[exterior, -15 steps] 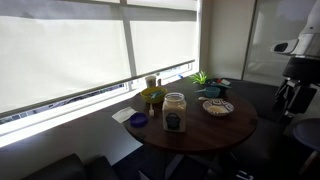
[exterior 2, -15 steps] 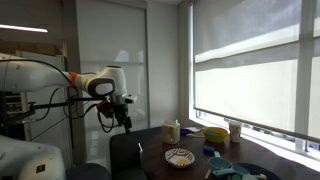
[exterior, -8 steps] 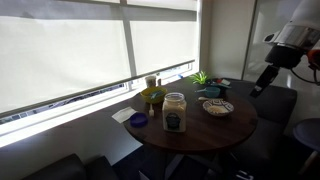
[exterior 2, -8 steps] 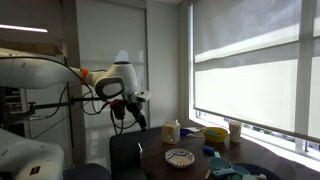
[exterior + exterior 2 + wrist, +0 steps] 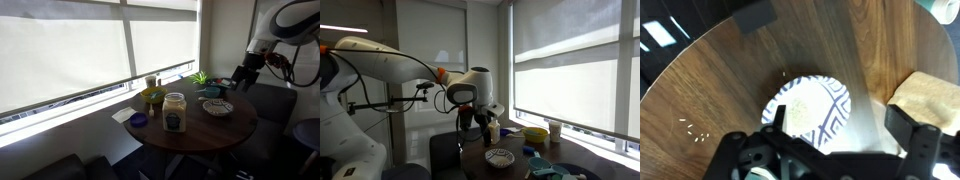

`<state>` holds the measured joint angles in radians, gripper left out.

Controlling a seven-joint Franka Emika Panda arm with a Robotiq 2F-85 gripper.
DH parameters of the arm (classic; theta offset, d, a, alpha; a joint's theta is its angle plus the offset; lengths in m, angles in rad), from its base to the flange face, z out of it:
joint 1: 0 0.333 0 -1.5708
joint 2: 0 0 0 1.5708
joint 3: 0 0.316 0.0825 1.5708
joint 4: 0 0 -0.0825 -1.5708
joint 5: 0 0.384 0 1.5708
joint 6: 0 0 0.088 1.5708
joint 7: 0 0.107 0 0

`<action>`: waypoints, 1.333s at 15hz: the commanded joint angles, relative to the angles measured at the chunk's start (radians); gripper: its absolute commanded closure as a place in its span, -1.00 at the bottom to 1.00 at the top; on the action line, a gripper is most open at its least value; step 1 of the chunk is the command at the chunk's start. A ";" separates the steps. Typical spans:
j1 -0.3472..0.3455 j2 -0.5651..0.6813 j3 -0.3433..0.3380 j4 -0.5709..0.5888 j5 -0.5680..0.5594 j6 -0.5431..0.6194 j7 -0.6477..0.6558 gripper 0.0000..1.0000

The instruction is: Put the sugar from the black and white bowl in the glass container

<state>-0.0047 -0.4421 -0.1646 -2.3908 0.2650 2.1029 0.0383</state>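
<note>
The black and white bowl (image 5: 812,108) sits on the round wooden table (image 5: 730,80), its pale inside showing. The gripper (image 5: 837,157) hangs in the air over it with its fingers spread wide, holding and touching nothing. In the wrist view the bowl lies between them. The glass jar (image 5: 174,112) stands apart from it on the same table.

Pale roller blinds (image 5: 70,55) cover bright windows (image 5: 60,103) behind a round dark wooden table (image 5: 205,130).
</note>
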 commanded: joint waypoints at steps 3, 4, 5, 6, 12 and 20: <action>-0.083 0.244 -0.004 0.179 -0.039 -0.041 0.021 -1.00; -0.095 0.267 -0.004 0.196 -0.051 -0.049 0.021 -1.00; -0.104 0.282 -0.006 0.208 -0.069 -0.066 0.006 -1.00; -0.110 0.290 -0.003 0.211 -0.090 -0.064 -0.004 -1.00; -0.109 0.283 0.007 0.185 -0.086 -0.030 -0.024 -1.00; -0.104 0.315 -0.014 0.166 0.022 0.016 -0.120 -1.00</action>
<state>-0.1046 -0.1574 -0.1667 -2.2112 0.2101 2.0807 -0.0085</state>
